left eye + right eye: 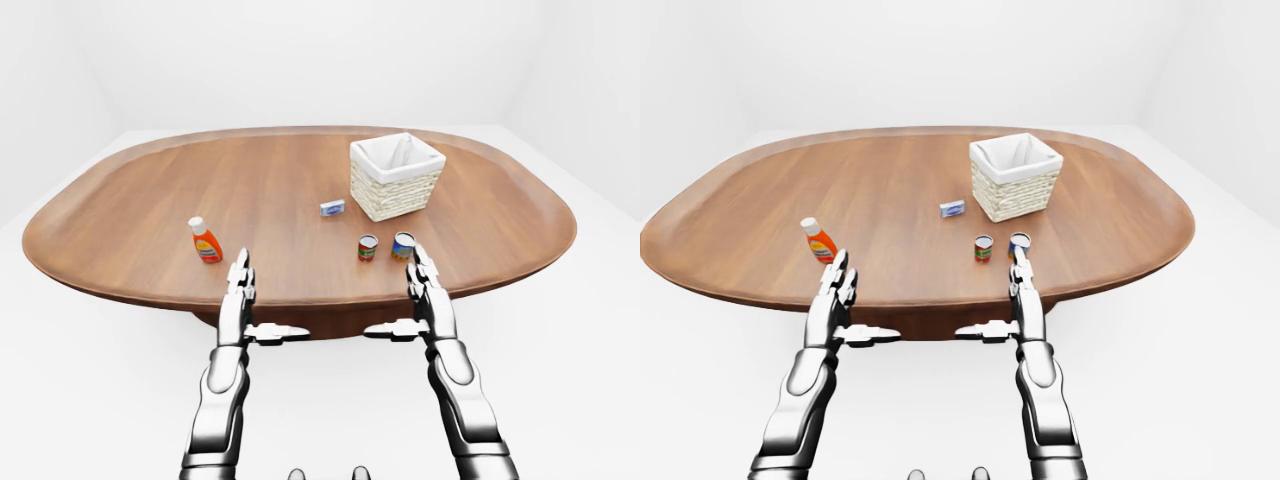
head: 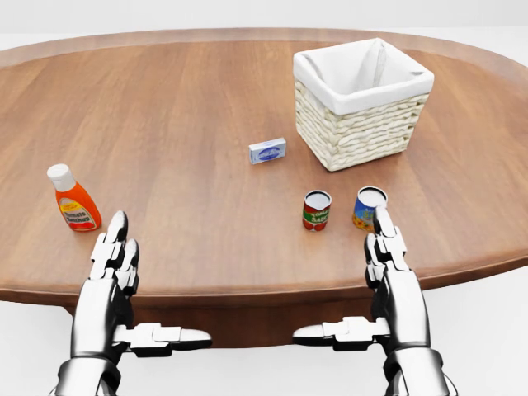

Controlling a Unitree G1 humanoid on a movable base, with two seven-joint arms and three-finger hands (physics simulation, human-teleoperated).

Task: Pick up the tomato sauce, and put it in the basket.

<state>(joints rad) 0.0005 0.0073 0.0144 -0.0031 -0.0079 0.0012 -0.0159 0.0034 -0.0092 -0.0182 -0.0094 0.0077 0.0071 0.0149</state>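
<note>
Oval wooden table (image 1: 300,200) fills most of each view, on a white floor with white walls.

Wicker basket (image 2: 363,103) with white cloth liner sits upper right in the head view, upright, nothing visible inside.

Left hand (image 2: 111,276) at lower left of the head view: fingers straight and extended over the table's near edge, thumb sticking out sideways toward centre. Open, holding nothing. Right hand (image 2: 392,272) mirrors it at lower right: fingers straight, thumb pointing inward, open, empty. Its fingertips (image 2: 384,221) overlap the lower edge of the blue can in the head view; can't tell if they touch it.

Orange bottle (image 2: 73,199) with white cap stands upright at far left in the head view, just above the left hand, apart from it.

Tomato sauce can (image 2: 316,210), red with green band, upright, below the basket and left of the blue can. Near the right hand but clear of it. Not in the basket.

Blue can (image 2: 369,207) with yellow on the label, upright, just right of the tomato sauce can, small gap between them.

Small blue-and-white box (image 2: 267,151) lies flat, left of the basket.
</note>
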